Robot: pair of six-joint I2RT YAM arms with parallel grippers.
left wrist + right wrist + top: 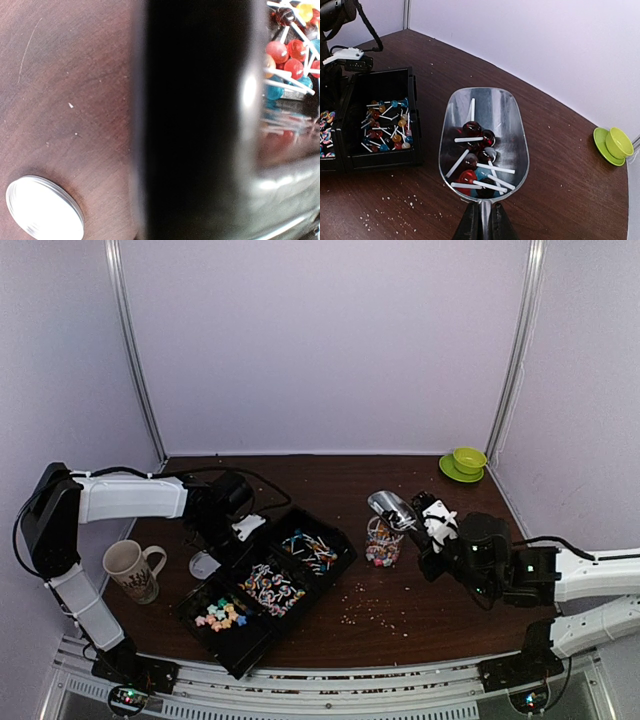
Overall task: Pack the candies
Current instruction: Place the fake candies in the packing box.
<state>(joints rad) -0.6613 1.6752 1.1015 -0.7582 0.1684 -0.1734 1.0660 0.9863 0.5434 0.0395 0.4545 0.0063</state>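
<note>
A black three-part tray [340, 558] holds the candies: pastel pieces [222, 615], swirled sweets [270, 587] and lollipops [310, 545]. My right gripper [484, 220] is shut on the handle of a metal scoop [492, 107], which carries several red, dark and blue lollipops [476, 159]. In the top view the scoop [392, 505] hangs just above a glass jar [383, 543] partly filled with candies. My left gripper [243, 528] is shut at the tray's back left wall [195, 120]. That wall fills the left wrist view and hides the fingers.
A round metal lid [204, 564] lies on the table left of the tray. A patterned mug [132, 570] stands further left. A green cup on a saucer [465, 462] sits at the back right corner. Pale crumbs [365, 605] are strewn before the jar.
</note>
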